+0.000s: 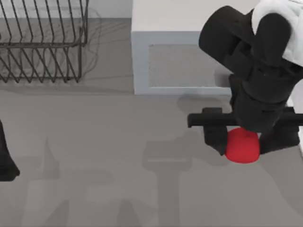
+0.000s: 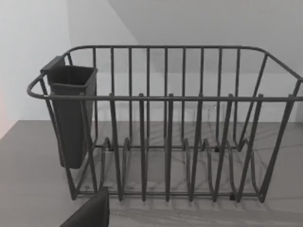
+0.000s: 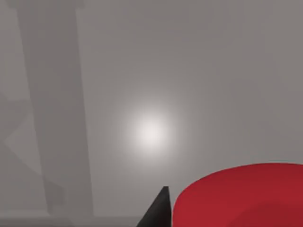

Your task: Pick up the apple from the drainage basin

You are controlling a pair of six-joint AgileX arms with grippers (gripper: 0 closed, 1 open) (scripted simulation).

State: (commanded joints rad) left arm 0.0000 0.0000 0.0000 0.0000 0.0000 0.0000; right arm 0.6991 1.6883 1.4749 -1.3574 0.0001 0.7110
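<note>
Grey tabletop all over, pretty plain, with long soft arm shadows stretched across it. Up at the back sits a pale grey box, looks like the microwave, and a dark wire dish rack is parked in the back left corner.

The right gripper is over on the right side of the table, hanging just in front of the microwave. Its two black fingers are pinching the apple, one on each side, and the red thing sits right between them, poking out below the fingertips. From the top view the arm's bulky black wrist covers the upper part of the apple. In the right wrist view the apple is jammed up close against the camera with one dark fingertip touching its edge, and bare grey table with a bright light spot lies beyond it. I can't tell from this whether the apple is off the surface or resting on it.

The left arm is parked way over at the left edge, well apart from everything. Its wrist camera looks straight into the rack, which has a dark cutlery cup hooked on one end wall. A bit of dark finger pokes in there, but I can't tell whether that gripper is spread or closed.
</note>
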